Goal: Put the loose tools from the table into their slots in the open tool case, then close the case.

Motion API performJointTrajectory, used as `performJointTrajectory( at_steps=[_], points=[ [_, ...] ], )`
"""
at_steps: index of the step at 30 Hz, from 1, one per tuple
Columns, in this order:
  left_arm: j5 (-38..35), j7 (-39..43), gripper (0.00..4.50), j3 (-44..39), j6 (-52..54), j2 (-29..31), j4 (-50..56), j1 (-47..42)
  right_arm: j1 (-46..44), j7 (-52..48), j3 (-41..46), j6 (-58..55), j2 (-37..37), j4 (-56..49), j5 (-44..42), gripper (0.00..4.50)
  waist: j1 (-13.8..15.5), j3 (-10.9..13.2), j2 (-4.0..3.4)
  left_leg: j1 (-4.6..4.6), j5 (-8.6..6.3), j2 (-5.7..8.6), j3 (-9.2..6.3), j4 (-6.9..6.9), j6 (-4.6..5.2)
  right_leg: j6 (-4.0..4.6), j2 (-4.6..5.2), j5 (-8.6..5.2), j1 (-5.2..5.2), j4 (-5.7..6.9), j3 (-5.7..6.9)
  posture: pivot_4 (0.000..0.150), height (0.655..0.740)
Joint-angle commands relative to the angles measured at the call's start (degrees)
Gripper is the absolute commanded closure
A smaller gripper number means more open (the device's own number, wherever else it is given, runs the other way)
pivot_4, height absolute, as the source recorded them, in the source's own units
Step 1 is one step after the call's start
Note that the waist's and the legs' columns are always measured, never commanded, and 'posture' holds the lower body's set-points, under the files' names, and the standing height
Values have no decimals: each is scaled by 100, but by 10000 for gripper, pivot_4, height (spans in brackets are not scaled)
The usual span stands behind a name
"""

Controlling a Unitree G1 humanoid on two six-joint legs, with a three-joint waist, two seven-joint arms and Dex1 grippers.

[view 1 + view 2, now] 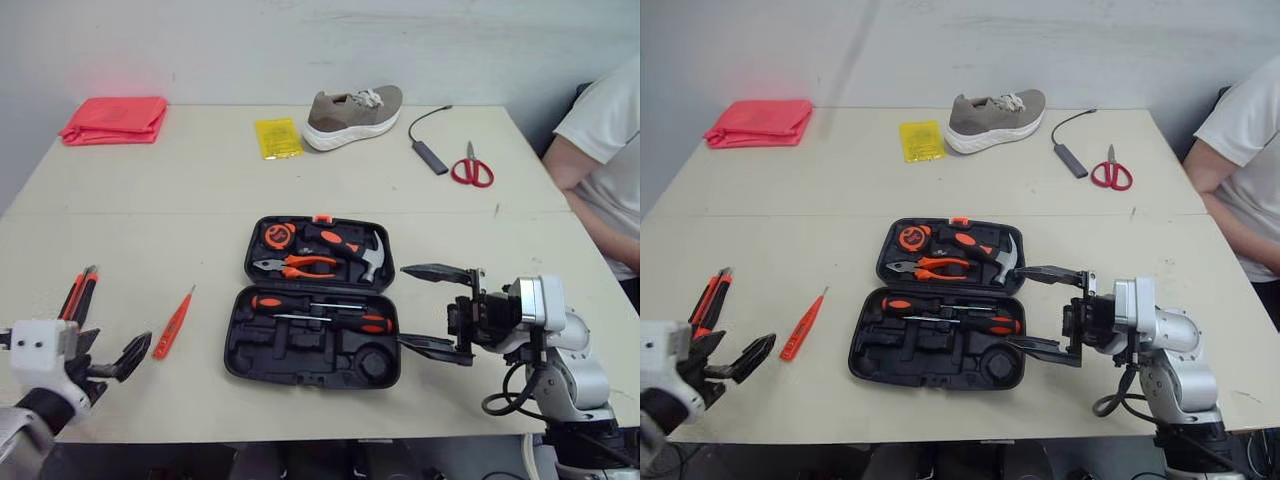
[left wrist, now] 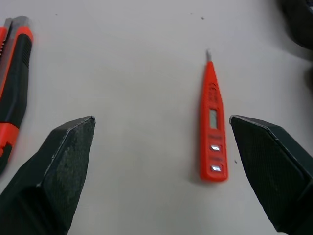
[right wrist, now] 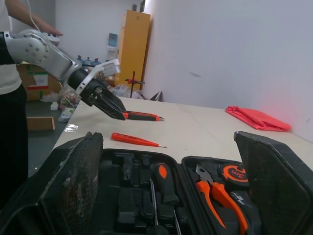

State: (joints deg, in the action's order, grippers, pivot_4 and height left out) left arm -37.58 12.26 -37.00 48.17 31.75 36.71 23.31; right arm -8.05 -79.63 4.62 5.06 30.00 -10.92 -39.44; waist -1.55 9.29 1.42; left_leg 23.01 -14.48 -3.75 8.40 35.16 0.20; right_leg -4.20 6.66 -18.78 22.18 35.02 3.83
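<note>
The black tool case (image 1: 300,350) lies open mid-table, holding a tape measure, pliers, a hammer (image 1: 372,256) and two screwdrivers (image 1: 320,311); several moulded slots along its near side are empty. An orange tester pen (image 1: 173,322) lies on the table left of the case. Further left is an orange-and-black utility knife (image 1: 78,295). My left gripper (image 1: 112,350) is open just short of both; the pen (image 2: 211,132) lies closer to one finger, the knife (image 2: 13,78) outside the other. My right gripper (image 1: 405,305) is open at the case's right edge, holding nothing.
Along the table's far side are a red folded cloth (image 1: 115,120), a yellow packet (image 1: 277,137), a beige shoe (image 1: 355,115), a cabled adapter (image 1: 430,155) and red scissors (image 1: 472,170). A person (image 1: 605,150) sits at the right edge.
</note>
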Motion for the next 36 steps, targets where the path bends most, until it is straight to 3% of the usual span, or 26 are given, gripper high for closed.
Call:
performJointTrajectory(
  at_steps=[1,3,13,16,20,24,29,32,36],
  points=[
    [328,200,0,720,96,354,-195,-260,-84,-165,-70,180,-68,73,52,306,-1,1,-5,0,0,0,0,-1,0,0,-1,0,-1,0,0,1500,7400],
    [646,187,0,949,4,546,-296,-343,-74,-128,-77,213,-97,60,91,306,-7,1,-5,3,0,0,1,-1,0,-1,-2,1,3,1,-1,1500,7400],
    [716,515,0,1813,750,761,-547,-526,161,72,16,492,-72,62,314,306,-5,-8,-35,-2,1,1,1,-5,-2,-17,-5,9,15,15,-10,1500,7400],
    [727,395,7793,1814,801,480,-813,-581,207,139,26,575,-47,61,383,0,-1,-34,-80,-13,-1,6,2,-5,2,-9,-1,5,7,10,-15,1500,7400],
    [815,446,25115,1757,751,326,-984,-479,215,186,55,661,-13,90,435,0,1,-42,-116,-57,-5,7,3,-11,3,-6,-2,3,-33,7,-15,1500,7400],
    [829,487,40604,1603,704,150,-1065,-453,236,186,113,758,34,104,470,0,1,-53,-134,-87,-12,7,2,-16,3,56,-4,-32,-64,-3,-17,1500,7400],
    [954,832,41710,1254,64,337,-828,-539,285,-21,108,1011,174,221,639,0,-1,-53,-134,-87,-11,7,2,-16,3,54,-7,-31,-66,-2,-17,1500,7400],
    [1036,1342,41710,1017,-645,663,-531,-510,282,27,166,1088,240,352,697,0,-5,-22,-78,-81,-11,3,0,-16,2,55,-10,-31,-59,-1,-15,1500,7400],
    [318,3099,41710,695,-1417,1519,-236,-983,187,20,270,1148,412,581,728,0,14,13,-17,-65,-11,0,-1,-16,0,57,-10,-32,-47,-1,-16,1500,7400]
  ],
)
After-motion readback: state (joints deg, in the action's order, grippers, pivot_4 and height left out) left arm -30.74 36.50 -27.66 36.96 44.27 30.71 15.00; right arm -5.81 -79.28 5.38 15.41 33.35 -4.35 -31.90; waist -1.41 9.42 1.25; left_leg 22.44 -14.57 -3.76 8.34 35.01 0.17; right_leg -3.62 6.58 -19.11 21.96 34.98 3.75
